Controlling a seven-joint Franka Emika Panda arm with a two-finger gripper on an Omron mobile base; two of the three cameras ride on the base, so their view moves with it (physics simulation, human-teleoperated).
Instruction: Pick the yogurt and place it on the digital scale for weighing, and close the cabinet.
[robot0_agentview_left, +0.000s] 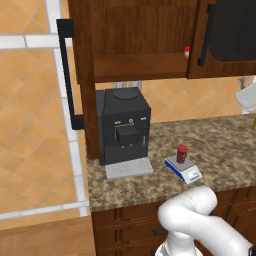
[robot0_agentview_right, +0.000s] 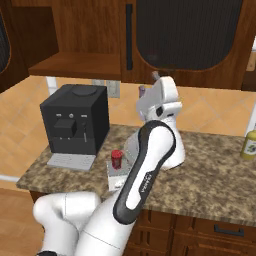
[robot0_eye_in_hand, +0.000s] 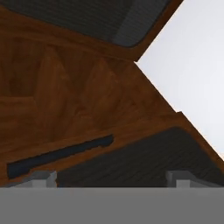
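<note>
The yogurt (robot0_agentview_left: 182, 153) is sitting on the digital scale (robot0_agentview_left: 184, 169) atop the granite surface (robot0_agentview_left: 225, 145), that step apparently done; the cabinet (robot0_agentview_left: 125, 40) is standing open, awaiting closing, as the gripper's (robot0_eye_in_hand: 111, 178) empty jaws, spread apart, are facing its door.

Left base view looks down from the left at the table (robot0_agentview_left: 220, 145) and coffee machine (robot0_agentview_left: 123, 125); right base view shares them from the right; hand view sits close under the cabinet (robot0_eye_in_hand: 78, 100).

A kitchen: granite counter (robot0_agentview_left: 225, 150), coffee machine (robot0_agentview_left: 122, 125), dark wooden wall cabinet (robot0_agentview_left: 135, 40), tiled wall (robot0_agentview_left: 30, 125).
</note>
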